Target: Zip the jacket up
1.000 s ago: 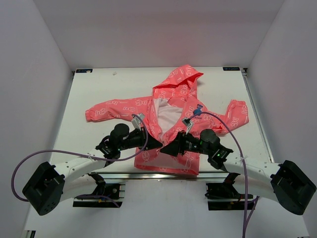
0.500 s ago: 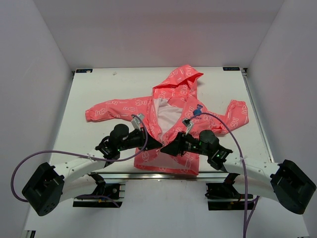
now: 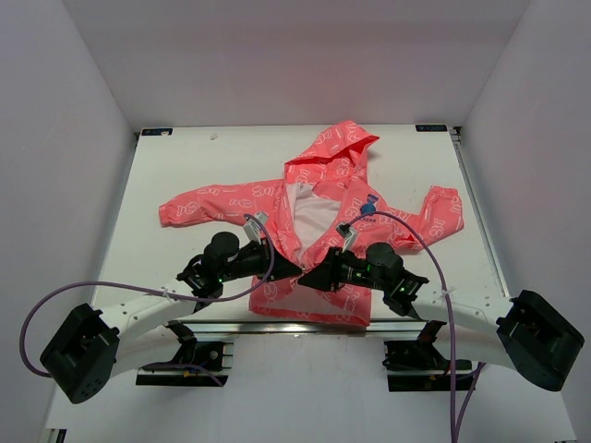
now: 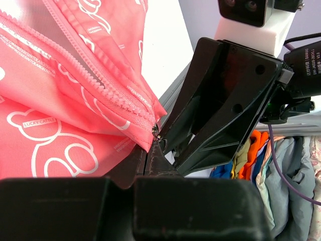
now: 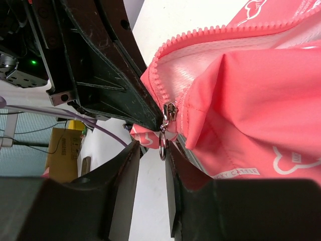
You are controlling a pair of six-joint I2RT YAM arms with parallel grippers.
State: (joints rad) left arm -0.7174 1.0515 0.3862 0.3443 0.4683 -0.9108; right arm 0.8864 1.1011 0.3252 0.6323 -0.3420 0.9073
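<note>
The coral-pink hooded jacket (image 3: 323, 198) lies face up on the white table, its front open and showing white lining. Both grippers meet at its bottom hem. My left gripper (image 3: 294, 268) is shut on the hem corner at the lower end of the zipper teeth (image 4: 152, 131). My right gripper (image 3: 309, 277) is slightly open. The metal pull ring (image 5: 162, 145) hangs from the zipper slider (image 5: 169, 111) in the gap between its fingers, close to the right finger. The left gripper's black fingers (image 5: 100, 65) sit just behind the slider.
The white table (image 3: 185, 157) is boxed in by white walls on three sides. Purple cables (image 3: 420, 235) loop over the jacket's right side and beside the left arm. The grippers work close to the table's near edge (image 3: 277, 325).
My right arm has edged slightly left, closer to my left gripper. The left gripper and the jacket have stayed put.
</note>
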